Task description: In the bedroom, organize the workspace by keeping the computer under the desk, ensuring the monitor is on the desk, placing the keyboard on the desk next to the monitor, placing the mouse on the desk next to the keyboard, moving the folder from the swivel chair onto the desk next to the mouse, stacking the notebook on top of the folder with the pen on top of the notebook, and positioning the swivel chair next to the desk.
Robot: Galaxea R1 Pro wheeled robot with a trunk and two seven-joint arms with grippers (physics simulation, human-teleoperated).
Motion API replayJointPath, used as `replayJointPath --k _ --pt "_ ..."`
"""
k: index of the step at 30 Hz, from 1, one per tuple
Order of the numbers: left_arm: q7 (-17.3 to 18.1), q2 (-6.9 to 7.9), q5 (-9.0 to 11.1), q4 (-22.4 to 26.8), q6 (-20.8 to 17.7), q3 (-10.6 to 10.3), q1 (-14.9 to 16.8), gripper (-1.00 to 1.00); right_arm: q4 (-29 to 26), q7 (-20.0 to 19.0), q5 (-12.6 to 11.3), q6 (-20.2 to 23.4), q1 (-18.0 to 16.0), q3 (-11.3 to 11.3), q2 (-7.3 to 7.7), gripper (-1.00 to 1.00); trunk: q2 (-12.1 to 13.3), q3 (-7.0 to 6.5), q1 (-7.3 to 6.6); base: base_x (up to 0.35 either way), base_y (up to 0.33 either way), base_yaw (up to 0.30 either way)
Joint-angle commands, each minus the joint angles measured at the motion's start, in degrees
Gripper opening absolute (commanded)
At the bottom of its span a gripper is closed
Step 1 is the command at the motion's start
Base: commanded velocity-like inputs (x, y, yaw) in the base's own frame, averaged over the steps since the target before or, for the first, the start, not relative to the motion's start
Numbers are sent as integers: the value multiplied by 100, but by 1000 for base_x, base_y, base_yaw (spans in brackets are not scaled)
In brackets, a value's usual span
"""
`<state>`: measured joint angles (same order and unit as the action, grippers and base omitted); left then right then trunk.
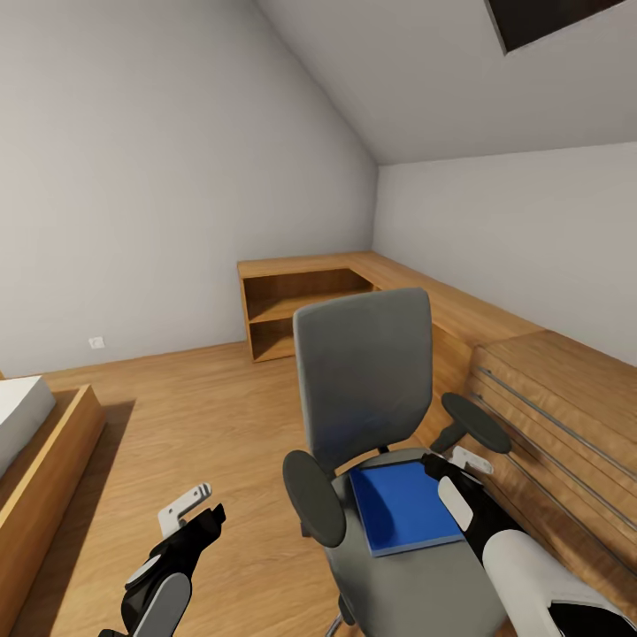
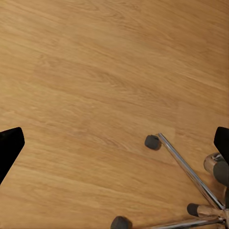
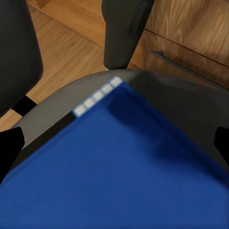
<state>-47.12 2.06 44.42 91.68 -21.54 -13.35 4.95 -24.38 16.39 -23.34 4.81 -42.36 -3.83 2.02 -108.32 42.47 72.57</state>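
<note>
The flat bright-blue folder [image 1: 404, 508] lies on the seat of the grey office chair [image 1: 364, 372]. The right gripper [image 3: 114, 143] hangs just above it, fingers apart. The left gripper [image 2: 114, 143] is open over the wooden floor [image 2: 95, 71].

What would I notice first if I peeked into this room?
Probably the bright blue folder lying flat on the seat of the grey swivel chair, right in front of the robot. The right gripper hangs open just above the folder's edge, and the left gripper hangs open over the wooden floor beside the chair.
</note>
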Motion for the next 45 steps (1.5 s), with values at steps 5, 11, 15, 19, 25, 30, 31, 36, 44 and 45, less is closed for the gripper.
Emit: replayJointPath --k 5,11,15,19,25,30,31,36,44,45 --pt "-43 5 27 8 -17 -10 5 100 -14 22 -38 29 -1 -3 1 100 -3 6 -1 0 0 -2" --pt "-44 5 30 8 -9 -10 5 100 -5 20 -39 29 -1 -4 3 100 -3 6 -1 4 87 0" --pt "-43 5 31 8 -8 -10 6 100 -9 17 -39 29 -1 -6 6 100 -3 6 -1 4 202 0" --pt "-43 5 31 8 -15 -10 6 100 -13 20 -39 29 -1 -11 8 100 -3 6 -1 1 67 0" --pt "-43 5 33 8 -23 -10 6 100 -16 22 -30 29 -1 -10 9 100 -3 6 -1 0 8 0" --pt "-50 5 31 8 -6 -10 6 100 -6 29 1 29 -1 -5 9 100 -3 6 -1 12 0 0" --pt "-51 5 30 8 -3 -10 6 100 -6 30 2 29 -1 -5 9 100 -3 6 -1 79 0 0" --pt "-50 5 24 8 7 -10 6 100 -3 40 4 31 -1 1 9 100 -3 6 -1 139 0 0" --pt "-43 5 31 8 -7 -10 6 100 25 150 9 37 -1 24 16 100 -3 6 -1 23 0 0" --pt "-43 5 31 8 -7 -10 6 100 26 193 12 37 -1 26 17 100 -3 6 -1 4 0 0"
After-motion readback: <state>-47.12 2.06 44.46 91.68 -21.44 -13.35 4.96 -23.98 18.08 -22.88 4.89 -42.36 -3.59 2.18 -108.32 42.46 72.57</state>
